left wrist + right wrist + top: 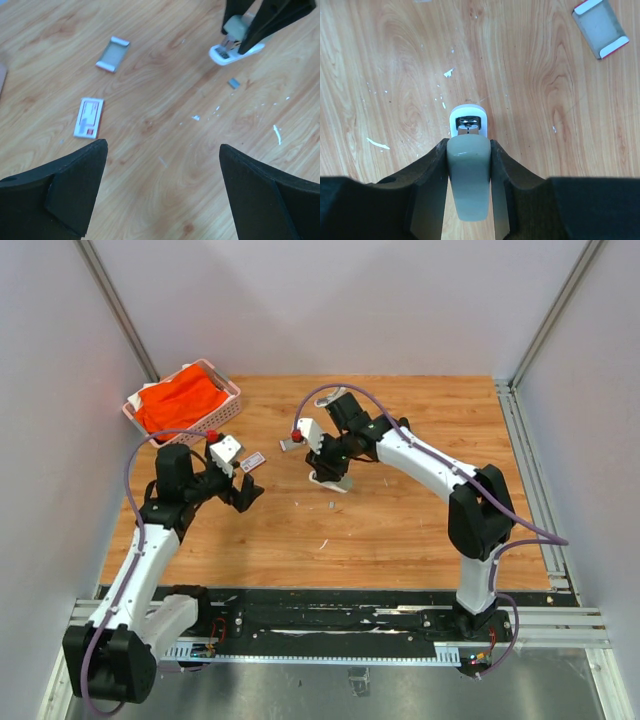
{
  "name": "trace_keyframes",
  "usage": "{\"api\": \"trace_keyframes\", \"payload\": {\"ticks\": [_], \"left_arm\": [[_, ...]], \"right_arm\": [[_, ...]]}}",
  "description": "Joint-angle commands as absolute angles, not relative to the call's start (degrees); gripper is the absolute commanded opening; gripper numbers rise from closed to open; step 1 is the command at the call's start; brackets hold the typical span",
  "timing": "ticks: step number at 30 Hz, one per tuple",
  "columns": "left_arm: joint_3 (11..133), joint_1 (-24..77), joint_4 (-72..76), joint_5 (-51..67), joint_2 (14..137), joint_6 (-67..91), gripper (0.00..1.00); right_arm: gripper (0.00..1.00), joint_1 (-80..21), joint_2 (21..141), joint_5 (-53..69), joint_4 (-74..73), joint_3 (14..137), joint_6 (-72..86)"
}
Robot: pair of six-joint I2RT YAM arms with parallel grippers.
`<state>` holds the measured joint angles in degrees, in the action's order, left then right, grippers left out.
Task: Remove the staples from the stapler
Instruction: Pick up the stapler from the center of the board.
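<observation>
Stapler [468, 170] is being gripped nose-down by the right fingers [427, 175] over the counter [380, 60]. The left fingers [75, 185] are being held released, wide apart, grasping nothing. Seen from the top, staples [233, 83], one short grey strip, are being left lying on the counter at six o'clock from the stapler.

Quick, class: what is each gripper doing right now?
Left gripper: open, empty.
Right gripper: shut on the stapler.
</observation>
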<state>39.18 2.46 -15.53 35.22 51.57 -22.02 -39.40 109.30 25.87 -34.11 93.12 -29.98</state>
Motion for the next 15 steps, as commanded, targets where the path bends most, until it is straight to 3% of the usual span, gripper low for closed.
{"api": "trace_keyframes", "payload": {"ticks": [1, 8, 15], "left_arm": [[38.5, 6.4, -4.1, 39.2, 54.9, -18.1, 0.98], [43.4, 13.7, -0.4, 40.7, 64.6, -17.6, 1.00], [49.9, 17.9, -1.8, 42.8, 74.4, -17.7, 0.92]], "right_arm": [[0.12, -37.7, 106.3, 34.4, -29.1, 90.2, -29.1], [0.12, -36.7, 103.3, 41.1, -25.7, 84.6, -30.4], [0.11, -34.9, 99.2, 48.8, -20.9, 79.4, -31.0]]}}
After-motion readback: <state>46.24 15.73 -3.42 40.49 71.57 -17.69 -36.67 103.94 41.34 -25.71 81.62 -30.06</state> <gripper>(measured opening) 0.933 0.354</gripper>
